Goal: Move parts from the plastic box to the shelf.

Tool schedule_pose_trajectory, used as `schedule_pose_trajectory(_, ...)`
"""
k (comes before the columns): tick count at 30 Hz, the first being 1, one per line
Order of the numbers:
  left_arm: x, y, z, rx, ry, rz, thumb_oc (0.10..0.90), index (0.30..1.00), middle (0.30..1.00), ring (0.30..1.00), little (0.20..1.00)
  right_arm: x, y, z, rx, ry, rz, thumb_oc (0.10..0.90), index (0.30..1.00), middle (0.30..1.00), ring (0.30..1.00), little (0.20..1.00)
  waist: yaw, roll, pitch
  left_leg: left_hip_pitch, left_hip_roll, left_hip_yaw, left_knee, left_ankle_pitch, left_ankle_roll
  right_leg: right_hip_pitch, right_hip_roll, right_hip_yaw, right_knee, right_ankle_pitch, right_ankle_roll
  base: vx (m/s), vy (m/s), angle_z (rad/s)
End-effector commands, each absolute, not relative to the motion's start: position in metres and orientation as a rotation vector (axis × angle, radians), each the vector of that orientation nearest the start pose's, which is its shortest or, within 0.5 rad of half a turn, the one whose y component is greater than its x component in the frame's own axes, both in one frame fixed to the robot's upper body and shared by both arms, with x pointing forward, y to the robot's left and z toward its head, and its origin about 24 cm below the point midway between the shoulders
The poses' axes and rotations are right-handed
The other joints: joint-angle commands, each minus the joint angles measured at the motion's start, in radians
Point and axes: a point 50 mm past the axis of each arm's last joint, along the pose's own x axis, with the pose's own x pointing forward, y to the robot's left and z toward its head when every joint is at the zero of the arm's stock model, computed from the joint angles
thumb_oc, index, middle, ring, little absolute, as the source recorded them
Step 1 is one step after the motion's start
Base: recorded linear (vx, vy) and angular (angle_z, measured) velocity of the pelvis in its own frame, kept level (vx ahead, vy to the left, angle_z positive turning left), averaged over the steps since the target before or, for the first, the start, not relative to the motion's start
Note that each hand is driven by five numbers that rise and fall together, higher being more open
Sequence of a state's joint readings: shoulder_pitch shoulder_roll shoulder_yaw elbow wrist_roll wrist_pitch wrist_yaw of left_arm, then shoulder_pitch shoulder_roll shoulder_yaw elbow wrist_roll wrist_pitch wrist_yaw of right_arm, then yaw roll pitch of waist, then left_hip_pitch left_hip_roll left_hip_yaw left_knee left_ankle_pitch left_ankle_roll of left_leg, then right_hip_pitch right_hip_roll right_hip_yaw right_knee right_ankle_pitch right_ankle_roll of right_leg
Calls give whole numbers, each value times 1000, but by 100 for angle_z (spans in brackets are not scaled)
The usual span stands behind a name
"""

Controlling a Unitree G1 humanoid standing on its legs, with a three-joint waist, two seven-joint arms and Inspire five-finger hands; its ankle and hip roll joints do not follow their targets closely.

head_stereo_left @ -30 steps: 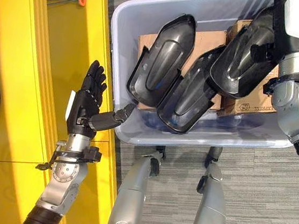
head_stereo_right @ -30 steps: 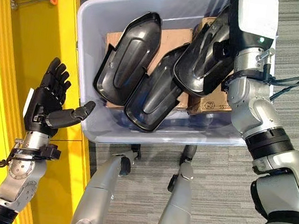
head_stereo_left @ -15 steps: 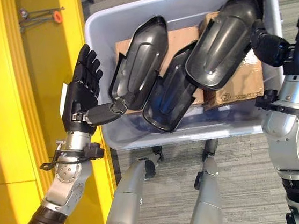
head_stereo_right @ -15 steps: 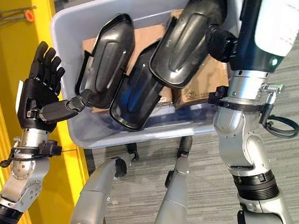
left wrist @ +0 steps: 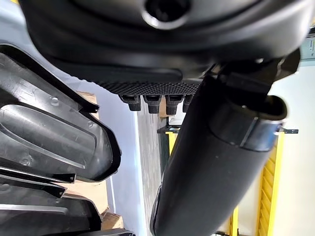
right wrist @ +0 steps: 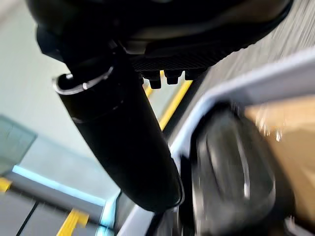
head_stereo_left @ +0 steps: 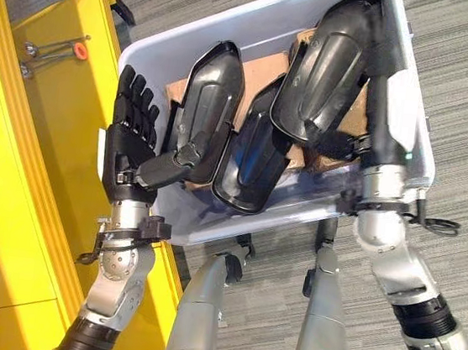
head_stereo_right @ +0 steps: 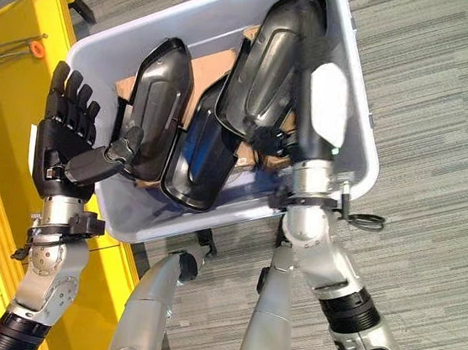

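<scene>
Left hand (head_stereo_left: 131,151): dark, raised palm-forward beside the near-left wall of the translucent grey plastic box (head_stereo_left: 259,26), over the edge of the yellow shelf (head_stereo_left: 25,193). Its fingers are straight and spread, pointing upward; the thumb extends sideways, with its tip above the leftmost glossy black moulded plastic shell part (head_stereo_left: 208,109). It grips nothing.

Right hand (head_stereo_left: 339,145): reaches into the box from the near-right side, above the right side of a second black shell part (head_stereo_left: 326,71). That part is raised and tilted above the others, its concave face toward the camera. In the right wrist view the fingers read as straight; whether the hand grips the part cannot be told.

Box contents: three black shell parts lie side by side, overlapping. The middle part (head_stereo_left: 249,156) sits partly beneath its neighbours. Brown cardboard (head_stereo_left: 268,61) lies under them.

Shelf: a metal tool with an orange tip (head_stereo_left: 58,49) lies on the yellow surface, well apart from the left hand.
</scene>
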State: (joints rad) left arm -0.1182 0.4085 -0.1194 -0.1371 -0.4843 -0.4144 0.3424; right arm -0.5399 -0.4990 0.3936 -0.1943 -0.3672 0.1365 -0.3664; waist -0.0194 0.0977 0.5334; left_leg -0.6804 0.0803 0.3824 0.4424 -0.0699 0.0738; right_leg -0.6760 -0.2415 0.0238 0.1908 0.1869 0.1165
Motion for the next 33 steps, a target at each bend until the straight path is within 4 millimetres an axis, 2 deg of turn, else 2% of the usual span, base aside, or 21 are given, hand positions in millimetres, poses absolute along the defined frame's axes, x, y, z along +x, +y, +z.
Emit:
schedule_pose_trajectory(1,240,194,188,-220,-836,113,900,1000,1000,1000,1000,270,-92,265,-870,-1109,-37,900,1000,1000,1000,1000,9,42,-13,91,-99,-113,-93,-76,-39,6,49,-133,128,-215,-3,0,0,0)
schedule_pose_trajectory(4,241,194,188,-209,-832,119,900,1000,1000,1000,1000,272,-81,258,-947,-1080,8,900,1000,1000,1000,1000,13,40,-13,84,-98,-109,-92,-79,-39,1,43,-139,116,-207,4,-16,-24,1)
schedule_pose_trajectory(12,241,187,197,-176,-843,89,900,1000,1000,1000,1000,274,-76,262,-898,-1077,-6,900,1000,1000,1000,1000,20,42,-13,52,-100,-109,-82,-80,-36,-33,41,-140,119,-198,12,-13,-17,-1)
schedule_pose_trajectory(20,246,184,204,-161,-834,109,900,1000,1000,1000,1000,287,-87,266,-842,-1026,-151,900,1000,1000,1000,1000,14,73,-13,16,-105,-95,-52,-93,-28,-87,27,-128,144,-196,9,-2,33,1)
schedule_pose_trajectory(26,250,185,213,-170,-864,162,900,1000,1000,1000,1000,292,-91,272,-791,-995,-115,900,1000,1000,1000,1000,2,102,-13,-15,-104,-80,-36,-90,-32,-138,16,-112,167,-196,7,3,88,0)
schedule_pose_trajectory(28,252,185,213,-200,-866,198,900,1000,1000,1000,1000,294,-88,267,-793,-956,-89,900,1000,1000,1000,1000,-6,121,-13,-24,-104,-66,-28,-92,-33,-160,6,-102,174,-192,7,20,141,-6)
schedule_pose_trajectory(30,254,185,213,-208,-862,206,900,1000,1000,1000,1000,295,-87,265,-786,-937,-88,900,1000,1000,1000,1000,-8,125,-13,-27,-105,-62,-25,-93,-33,-166,4,-97,176,-191,8,20,84,-7)
schedule_pose_trajectory(31,257,185,211,-229,-854,213,900,1000,1000,1000,1000,301,-86,256,-773,-886,-87,900,1000,1000,1000,1000,-12,133,-13,-36,-108,-57,-16,-97,-30,-179,-1,-90,176,-186,6,25,90,-5)
schedule_pose_trajectory(33,258,184,209,-224,-854,214,900,1000,1000,1000,1000,304,-85,251,-759,-867,-83,900,1000,1000,1000,1000,-12,136,-13,-41,-109,-55,-11,-100,-28,-185,-3,-87,178,-184,5,21,72,-5)
